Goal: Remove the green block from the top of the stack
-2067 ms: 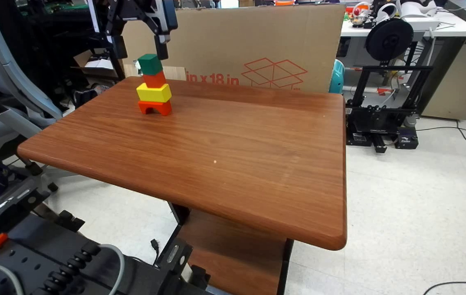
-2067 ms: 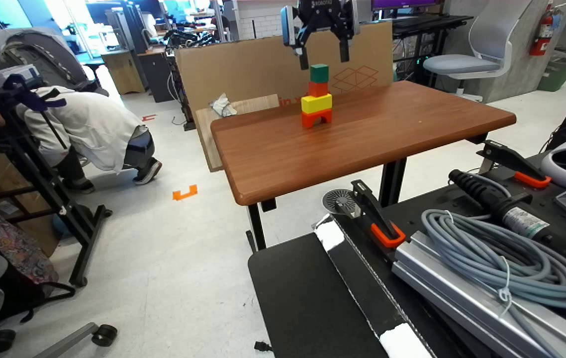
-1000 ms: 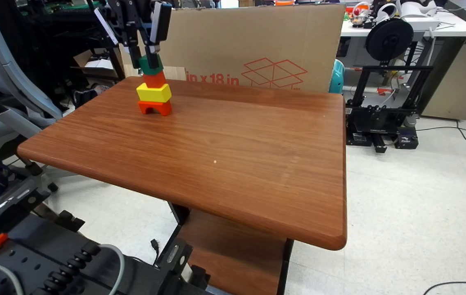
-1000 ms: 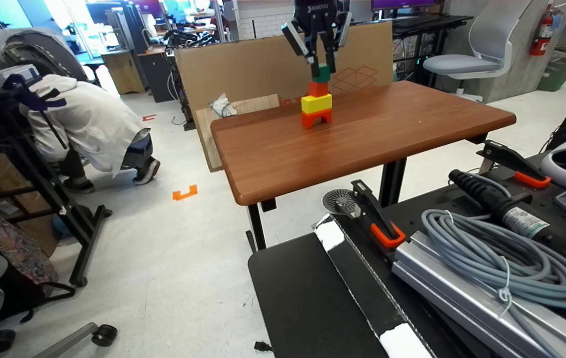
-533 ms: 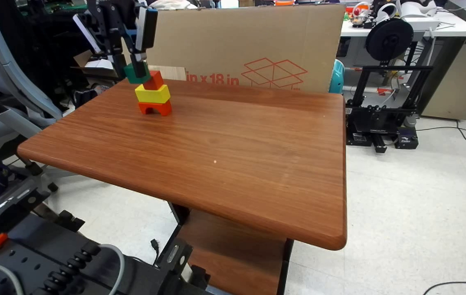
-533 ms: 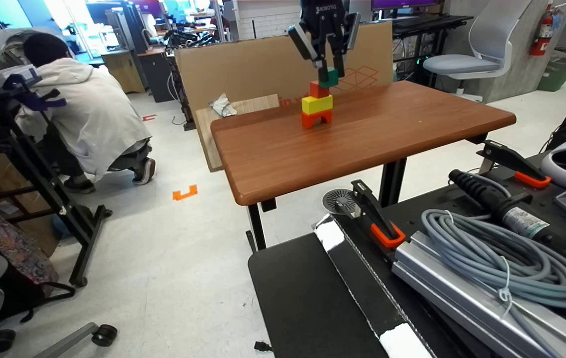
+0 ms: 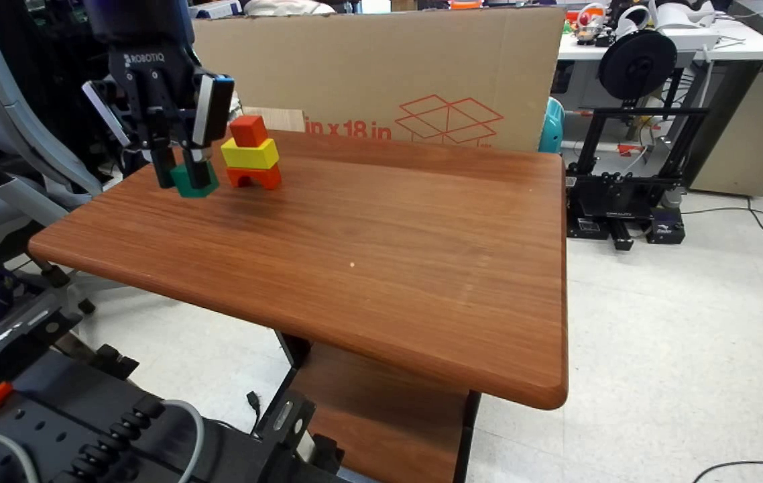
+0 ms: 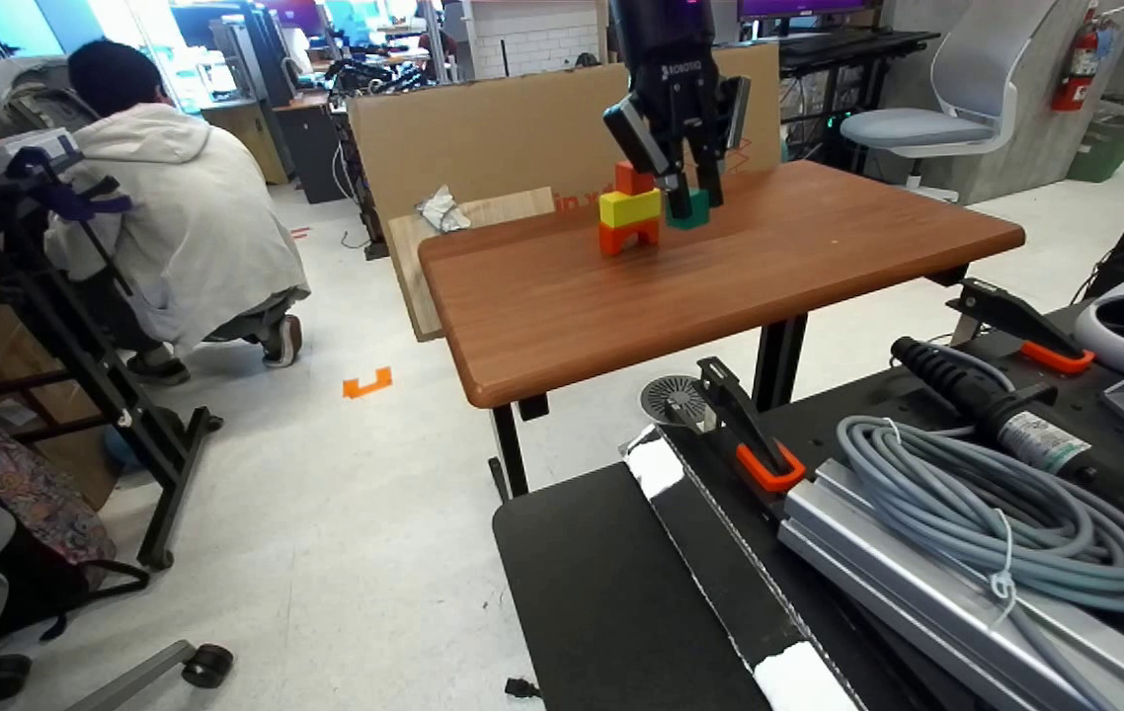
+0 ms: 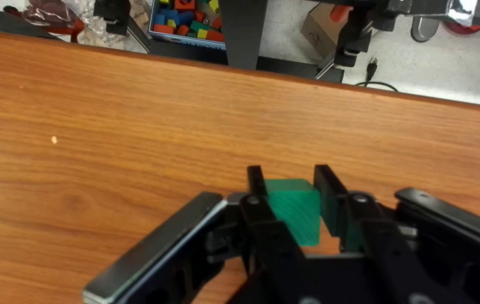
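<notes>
Black gripper (image 9: 292,181): jaws clamp green cube-shaped block (image 9: 295,215). In an exterior view, block is at eight o'clock from red-and-yellow block stack (image 7: 251,155).

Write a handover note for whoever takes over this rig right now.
Gripper: the black two-finger gripper is closed on the small green cubic block.
Things: the stack is a small red block on a wider yellow block on an orange arch block, on the brown wood-grain table.
Done: green block is off the stack, held beside it.
Left: probably set it down and release; table contact can't be judged.
</notes>
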`<action>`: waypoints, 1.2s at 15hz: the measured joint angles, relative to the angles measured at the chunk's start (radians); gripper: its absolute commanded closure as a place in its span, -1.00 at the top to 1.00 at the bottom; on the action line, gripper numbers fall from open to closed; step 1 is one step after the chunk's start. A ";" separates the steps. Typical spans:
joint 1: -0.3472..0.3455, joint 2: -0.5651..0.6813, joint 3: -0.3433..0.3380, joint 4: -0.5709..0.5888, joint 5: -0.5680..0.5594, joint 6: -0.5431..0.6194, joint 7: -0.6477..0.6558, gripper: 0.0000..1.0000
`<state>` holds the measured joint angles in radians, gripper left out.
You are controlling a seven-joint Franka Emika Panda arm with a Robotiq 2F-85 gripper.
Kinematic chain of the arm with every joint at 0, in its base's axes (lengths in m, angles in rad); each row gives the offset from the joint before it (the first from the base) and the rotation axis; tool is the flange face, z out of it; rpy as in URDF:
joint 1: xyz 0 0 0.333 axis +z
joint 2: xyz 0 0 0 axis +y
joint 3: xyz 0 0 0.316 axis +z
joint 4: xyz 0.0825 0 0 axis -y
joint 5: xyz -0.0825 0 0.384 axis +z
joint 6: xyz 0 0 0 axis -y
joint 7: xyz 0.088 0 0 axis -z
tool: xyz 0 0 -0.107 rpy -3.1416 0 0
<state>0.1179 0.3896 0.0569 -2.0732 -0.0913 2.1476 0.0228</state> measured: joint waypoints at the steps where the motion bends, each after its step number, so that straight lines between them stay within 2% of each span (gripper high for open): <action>1: 0.000 0.004 0.001 -0.004 0.001 0.000 -0.003 -0.83; 4: 0.000 0.024 0.007 -0.005 0.002 0.014 -0.006 -0.83; 10: 0.002 0.068 0.010 -0.042 0.002 0.179 -0.003 -0.83; 13: 0.002 0.080 0.010 -0.051 0.002 0.214 -0.003 -0.83; 14: 0.002 0.079 0.011 -0.054 0.002 0.220 -0.003 0.17; 15: 0.002 0.079 0.011 -0.055 0.002 0.226 -0.003 0.20; 18: 0.002 0.079 0.011 -0.063 0.007 0.253 -0.003 0.61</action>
<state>0.1200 0.4683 0.0678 -2.1367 -0.0839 2.4002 0.0200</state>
